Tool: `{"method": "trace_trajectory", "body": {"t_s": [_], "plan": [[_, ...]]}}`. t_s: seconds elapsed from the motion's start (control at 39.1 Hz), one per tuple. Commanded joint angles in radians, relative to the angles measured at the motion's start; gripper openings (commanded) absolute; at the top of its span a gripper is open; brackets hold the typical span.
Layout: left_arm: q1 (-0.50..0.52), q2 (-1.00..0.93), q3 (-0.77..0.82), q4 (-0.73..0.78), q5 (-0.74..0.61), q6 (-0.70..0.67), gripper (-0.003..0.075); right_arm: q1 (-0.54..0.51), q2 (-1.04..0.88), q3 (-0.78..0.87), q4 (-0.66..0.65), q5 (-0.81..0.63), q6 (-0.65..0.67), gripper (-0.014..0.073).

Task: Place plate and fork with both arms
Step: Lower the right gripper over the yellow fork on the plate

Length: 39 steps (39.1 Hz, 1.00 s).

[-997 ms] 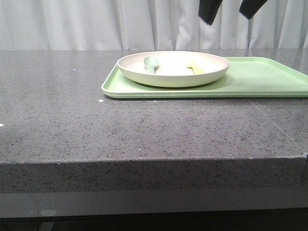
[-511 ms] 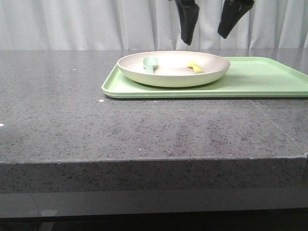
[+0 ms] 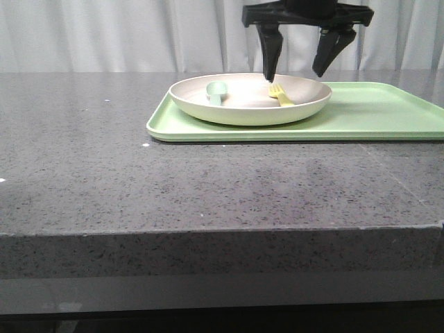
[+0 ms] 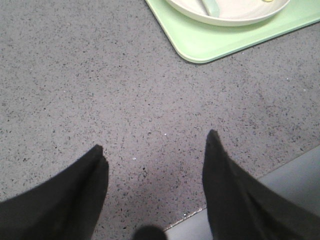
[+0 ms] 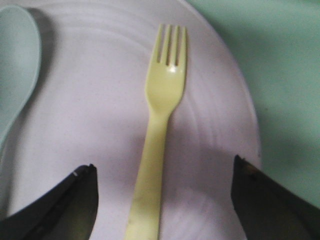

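Over the plate [image 3: 250,98], your right gripper [image 3: 300,66] hangs with its jaws spread wide and nothing between them. The plate sits on the green tray [image 3: 374,114], toward the tray's left end, and holds both the fork [image 5: 159,135] and a pale-green spoon [image 3: 216,91]. In the right wrist view the fork lies flat on the plate's floor, handle toward the fingers and tines pointing away, so its long axis runs crosswise to the closing line of the jaws. The handle sits between the two fingertips, somewhat nearer one than the other, and touches neither. The spoon lies apart from the fork, on the plate's other side, outside the span of the jaws. Your left gripper [image 4: 155,150] hovers over bare countertop [image 4: 100,75], well short of the tray's corner, its jaws also apart and empty. Judgement: the right arm is the nearer to the fork; a straight descent should put the handle inside the jaws.
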<state>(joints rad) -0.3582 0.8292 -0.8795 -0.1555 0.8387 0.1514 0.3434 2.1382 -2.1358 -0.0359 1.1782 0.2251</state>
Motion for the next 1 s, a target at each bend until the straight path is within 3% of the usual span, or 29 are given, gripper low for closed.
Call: {"method": "trace_trajectory", "body": {"t_s": [0.0,0.31,0.79,0.97], "plan": [[0.001,-0.003,-0.026,-0.014,-0.074,0.004,0.0412,-0.004,-0.037,-0.045,0.002,-0.04,0.0,0.0568],[0.001,-0.003,-0.026,-0.014,-0.074,0.004,0.0412,-0.004,-0.007,-0.045,0.025,-0.075,0.0,0.0467],[0.001,-0.003,-0.026,-0.014,-0.074,0.004,0.0412,-0.004,0.015,-0.045,0.036,-0.046,-0.001,0.0456],[0.001,-0.003,-0.026,-0.014,-0.074,0.004,0.0412,-0.004,0.015,-0.045,0.043,-0.038,-0.002,0.0358]]}}
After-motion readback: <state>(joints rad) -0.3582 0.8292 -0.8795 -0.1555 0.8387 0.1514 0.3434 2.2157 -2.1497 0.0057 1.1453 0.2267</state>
